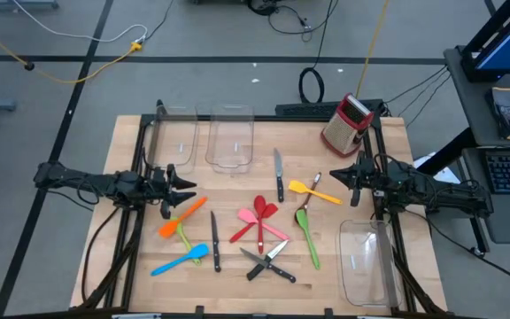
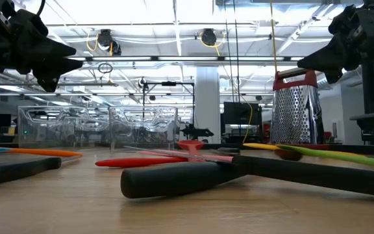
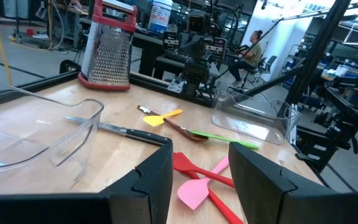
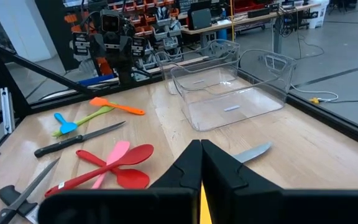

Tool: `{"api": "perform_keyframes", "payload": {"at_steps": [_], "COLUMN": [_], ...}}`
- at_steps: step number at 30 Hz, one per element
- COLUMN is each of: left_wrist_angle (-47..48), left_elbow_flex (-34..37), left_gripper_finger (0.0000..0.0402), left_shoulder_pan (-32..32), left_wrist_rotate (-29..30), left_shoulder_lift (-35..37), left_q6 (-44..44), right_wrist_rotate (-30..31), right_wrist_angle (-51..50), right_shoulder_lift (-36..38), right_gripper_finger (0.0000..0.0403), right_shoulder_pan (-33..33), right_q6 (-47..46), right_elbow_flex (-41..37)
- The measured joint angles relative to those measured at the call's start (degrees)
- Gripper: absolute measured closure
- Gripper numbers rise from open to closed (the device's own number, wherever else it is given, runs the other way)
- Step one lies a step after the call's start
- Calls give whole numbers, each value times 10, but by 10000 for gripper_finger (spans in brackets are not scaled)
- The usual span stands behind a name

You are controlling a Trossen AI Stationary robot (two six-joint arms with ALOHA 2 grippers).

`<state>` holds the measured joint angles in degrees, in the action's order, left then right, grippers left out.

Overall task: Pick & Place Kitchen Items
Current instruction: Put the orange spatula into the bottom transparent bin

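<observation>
Status: task approx. at start, no utensil binned yet. Both far clear bins and the near-right bin hold nothing; spatulas, spoons and knives all lie loose at table centre. Left gripper hovers over the orange spatula, fingers parted, holding nothing. Right gripper, fingers closed and holding nothing, sits near the yellow spatula.

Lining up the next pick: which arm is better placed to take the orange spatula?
Left. In the high view the left gripper hangs open right beside the orange spatula on the table's left half. The right gripper, shut, sits across the table by the yellow spatula, so it would likely have to reach across.
</observation>
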<state>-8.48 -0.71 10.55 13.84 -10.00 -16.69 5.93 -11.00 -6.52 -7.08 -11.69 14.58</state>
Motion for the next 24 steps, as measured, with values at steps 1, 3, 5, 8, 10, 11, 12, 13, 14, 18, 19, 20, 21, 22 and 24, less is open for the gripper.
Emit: {"api": "perform_keyframes", "payload": {"at_steps": [1,3,5,8,10,11,12,13,14,18,19,20,21,22,24], "left_wrist_angle": [-4,-17,-34,-64,-81,-90,-96,-99,-100,-108,-104,-93,-83,-67,-18], "left_elbow_flex": [0,0,0,0,0,0,0,0,0,0,-1,-6,-14,-25,-56], "left_gripper_finger": [240,240,240,240,240,240,240,240,240,240,240,240,240,240,240], "left_shoulder_pan": [0,0,0,0,0,0,0,0,0,0,0,0,0,0,0], "left_wrist_rotate": [13,37,46,45,37,30,21,8,-3,-11,-9,-8,-7,-4,9], "left_shoulder_lift": [0,0,0,0,0,0,0,0,0,-4,-7,-11,-19,-28,-52], "left_q6": [0,0,0,-17,-39,-47,-51,-54,-54,-80,-94,-107,-117,-126,-128], "right_wrist_rotate": [0,0,0,0,0,0,1,2,2,2,2,2,2,2,3], "right_wrist_angle": [0,0,0,-5,-7,-7,-7,-7,-7,-7,-7,-6,-6,-6,-5], "right_shoulder_lift": [0,0,0,0,0,0,0,0,0,0,0,0,0,0,0], "right_gripper_finger": [403,403,403,403,403,403,403,403,403,403,403,403,403,403,403], "right_shoulder_pan": [0,0,0,0,0,0,0,0,0,0,0,0,0,0,0], "right_q6": [0,2,3,4,4,4,4,4,4,4,4,4,4,4,4], "right_elbow_flex": [0,0,0,0,0,0,0,0,0,0,0,0,0,0,0]}}
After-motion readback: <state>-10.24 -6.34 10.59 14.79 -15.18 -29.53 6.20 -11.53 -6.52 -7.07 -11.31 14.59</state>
